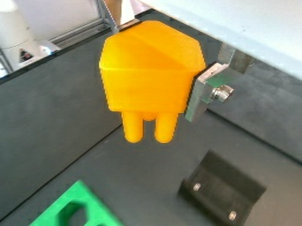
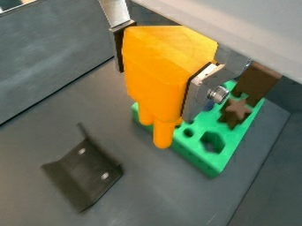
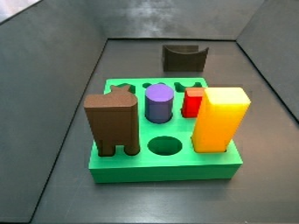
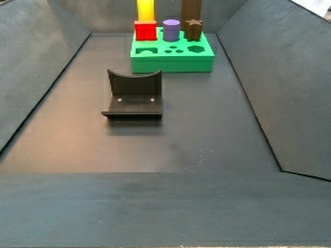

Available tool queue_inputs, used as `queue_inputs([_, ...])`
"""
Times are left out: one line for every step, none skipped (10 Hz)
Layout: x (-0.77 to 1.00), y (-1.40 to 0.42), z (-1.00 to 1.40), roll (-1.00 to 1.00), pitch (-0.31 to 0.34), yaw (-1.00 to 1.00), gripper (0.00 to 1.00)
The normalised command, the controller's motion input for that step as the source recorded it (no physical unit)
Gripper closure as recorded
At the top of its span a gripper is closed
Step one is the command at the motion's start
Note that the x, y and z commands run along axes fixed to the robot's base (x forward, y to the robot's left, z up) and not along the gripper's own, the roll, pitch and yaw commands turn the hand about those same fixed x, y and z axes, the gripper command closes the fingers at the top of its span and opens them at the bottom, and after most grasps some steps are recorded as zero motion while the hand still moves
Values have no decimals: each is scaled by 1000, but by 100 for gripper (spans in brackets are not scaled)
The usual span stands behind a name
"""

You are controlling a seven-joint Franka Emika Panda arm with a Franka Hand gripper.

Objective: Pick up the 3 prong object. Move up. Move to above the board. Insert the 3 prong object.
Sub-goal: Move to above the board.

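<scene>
Two silver fingers (image 1: pixel 203 90) of your gripper (image 2: pixel 160 66) are clenched on the 3 prong object (image 1: pixel 147 75), which hangs off the floor with its prongs pointing down. In a wrist view its prongs sit just beside the near edge of the board (image 2: pixel 213 146). Farther out, the fixture (image 4: pixel 134 95) stands mid-floor, well apart from the board at the far edge.

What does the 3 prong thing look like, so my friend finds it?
Find the green board. Close by it, up in the air, the tool is shut on the 3 prong object, a small orange block. Unlike the tall yellow block on the board, it has short round legs underneath.
</scene>
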Motion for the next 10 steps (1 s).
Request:
queue_inputs([-91,-1000,123,25,7,10,100])
queue_inputs([-90,-1000,126,10,11,8,100])
queue_inputs([-89,-1000,133,5,14,9,100])
queue_inputs([-85,-1000,141,0,23,9,100])
queue_inputs([-76,-1000,149,-6,36,8,100])
queue_inputs([-67,-1000,160,5,56,9,100])
queue_inputs([-37,-843,140,5,71,10,100])
queue_inputs([17,-475,83,4,96,4,100])
queue_inputs([35,-339,62,2,105,8,100])
queue_inputs([43,-183,46,4,112,9,100])
